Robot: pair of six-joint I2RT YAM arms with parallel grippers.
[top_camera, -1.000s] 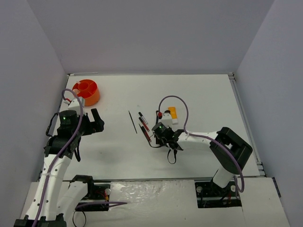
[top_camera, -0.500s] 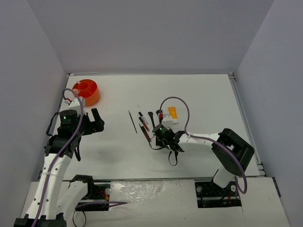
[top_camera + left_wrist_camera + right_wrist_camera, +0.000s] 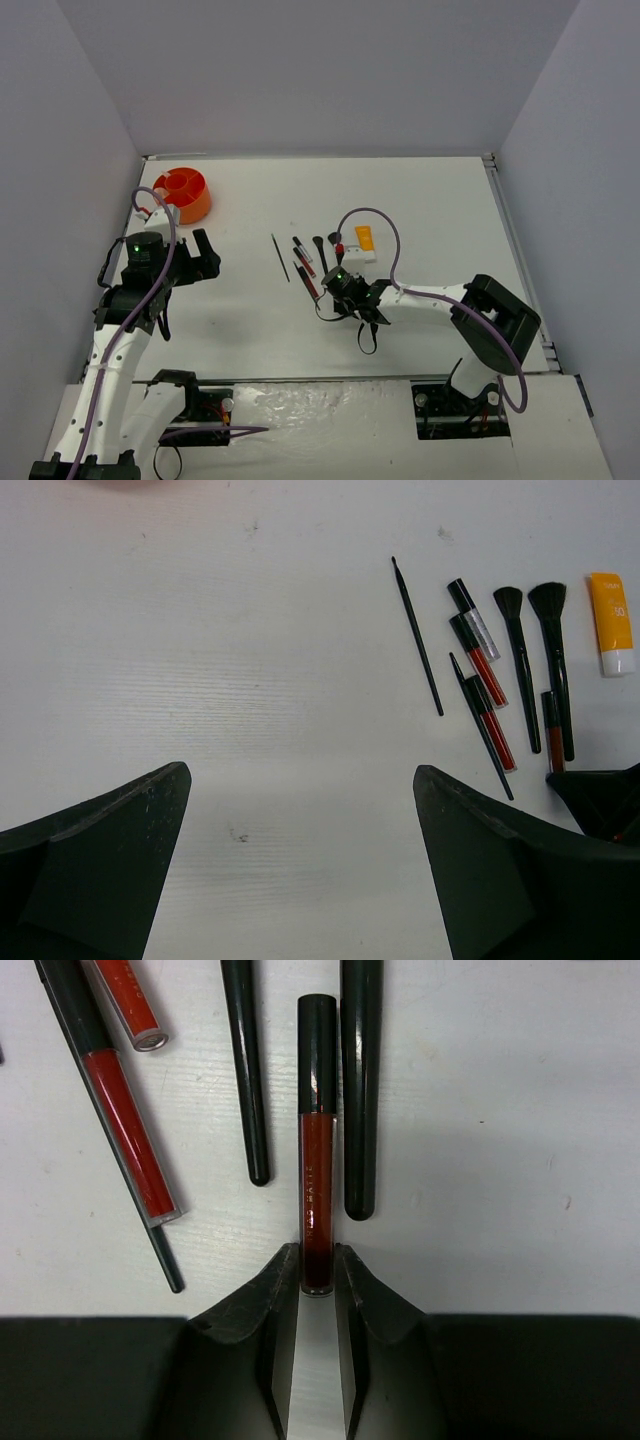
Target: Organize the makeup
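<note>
Step in hand, as judged: lift the red gloss tube (image 3: 318, 1150) out of the loose row so it can go to the orange holder (image 3: 182, 195). Landmark is the thick black brush (image 3: 360, 1090). The tube lies flat on the table (image 3: 500, 1110), parallel to the thick brush's handle and just beside it on the holder side, black cap pointing away from the wrist. A thinner brush (image 3: 245, 1070) lies one place further from the thick brush on that same side. The holder sits well apart from the thick brush, off toward the left arm. On the right gripper (image 3: 318, 1272) the jaws are narrow, one finger pressed to each side of the tube's near end, touching nothing else. The hold is at the very tip, so the tube may pivot or droop. Advise a slow, straight lift that keeps off the thick brush's handle so it is not dragged along. The left gripper (image 3: 300, 770) is spread wide, holds nothing, and hovers above the table on the holder side of the thick brush.
</note>
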